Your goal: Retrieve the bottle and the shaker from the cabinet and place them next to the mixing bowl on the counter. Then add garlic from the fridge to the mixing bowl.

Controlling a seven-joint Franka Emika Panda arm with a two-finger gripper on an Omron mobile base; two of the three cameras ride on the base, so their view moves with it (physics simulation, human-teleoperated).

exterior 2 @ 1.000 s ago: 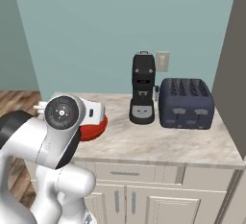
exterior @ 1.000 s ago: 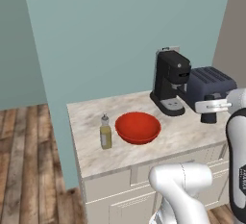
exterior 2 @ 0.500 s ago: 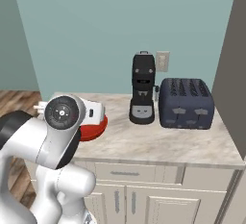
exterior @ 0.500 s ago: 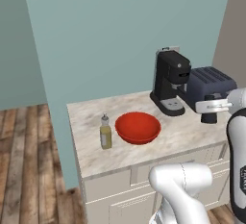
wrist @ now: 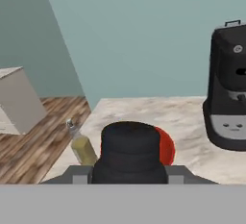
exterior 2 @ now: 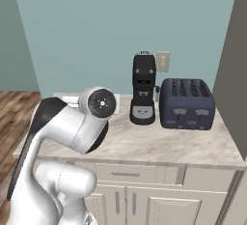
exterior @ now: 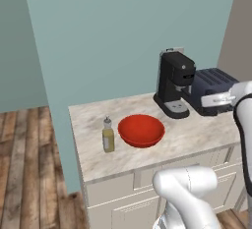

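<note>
In the hand view, the black shaker (wrist: 129,152) sits upright between my fingertips, and my gripper (wrist: 129,174) is shut on it above the counter (wrist: 182,115). Beyond it stand the red mixing bowl (wrist: 166,147) and, to its left, the bottle (wrist: 81,146) of yellowish liquid. In the left base view, the bottle (exterior: 108,135) stands just left of the mixing bowl (exterior: 141,130) on the counter (exterior: 202,134), apart from it. My hand reaches in from the right edge, in front of the toaster. The fridge and garlic are out of view.
A black coffee machine (exterior: 174,83) (exterior 2: 144,93) (wrist: 228,88) stands at the back of the counter, with a dark toaster (exterior: 212,88) (exterior 2: 187,104) to its right. A wall rises behind the counter, and wooden floor lies to the left. A pale beige block (wrist: 17,100) stands far left.
</note>
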